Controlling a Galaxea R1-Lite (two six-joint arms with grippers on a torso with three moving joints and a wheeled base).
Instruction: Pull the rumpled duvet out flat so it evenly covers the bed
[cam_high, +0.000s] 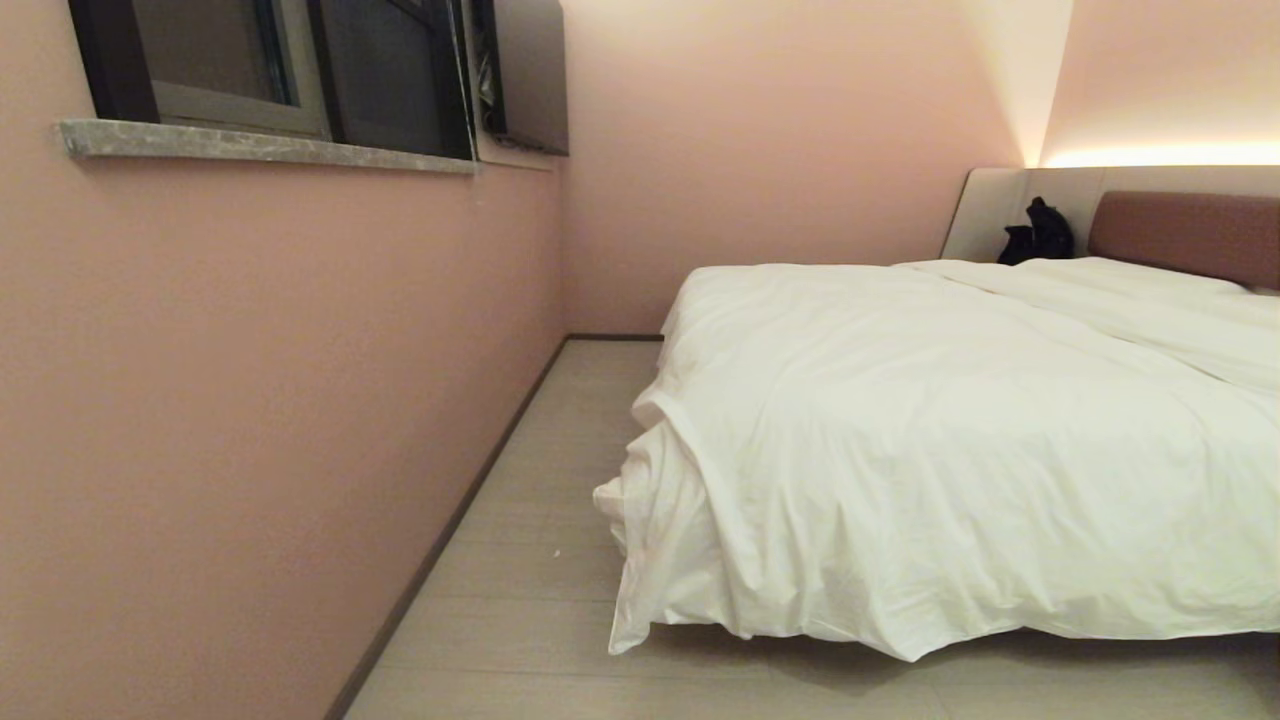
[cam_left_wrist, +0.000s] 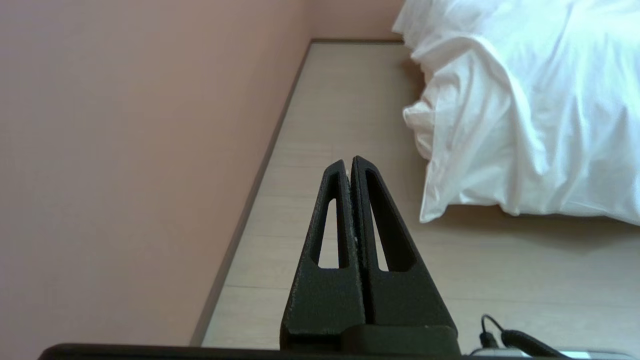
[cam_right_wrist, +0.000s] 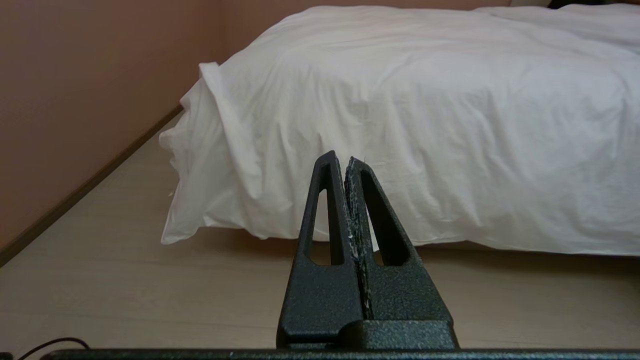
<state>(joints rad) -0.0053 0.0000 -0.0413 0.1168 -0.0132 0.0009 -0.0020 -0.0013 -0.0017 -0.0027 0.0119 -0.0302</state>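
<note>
The puffy white duvet (cam_high: 950, 440) lies over the bed (cam_high: 1190, 232), of which only the reddish-brown headboard shows at the far right. The duvet's near left corner (cam_high: 640, 520) hangs bunched almost to the floor. Neither arm appears in the head view. My left gripper (cam_left_wrist: 348, 161) is shut and empty above the floor, left of the hanging duvet (cam_left_wrist: 525, 110). My right gripper (cam_right_wrist: 340, 157) is shut and empty too, pointing at the duvet (cam_right_wrist: 425, 115) draped over the bed's near edge, some way short of it.
A pink wall (cam_high: 250, 400) with a window sill (cam_high: 260, 145) runs along the left, leaving a strip of pale wooden floor (cam_high: 540, 520) between wall and bed. A black bag (cam_high: 1040, 232) sits by the headboard corner. A cable (cam_left_wrist: 505, 335) lies near the left wrist.
</note>
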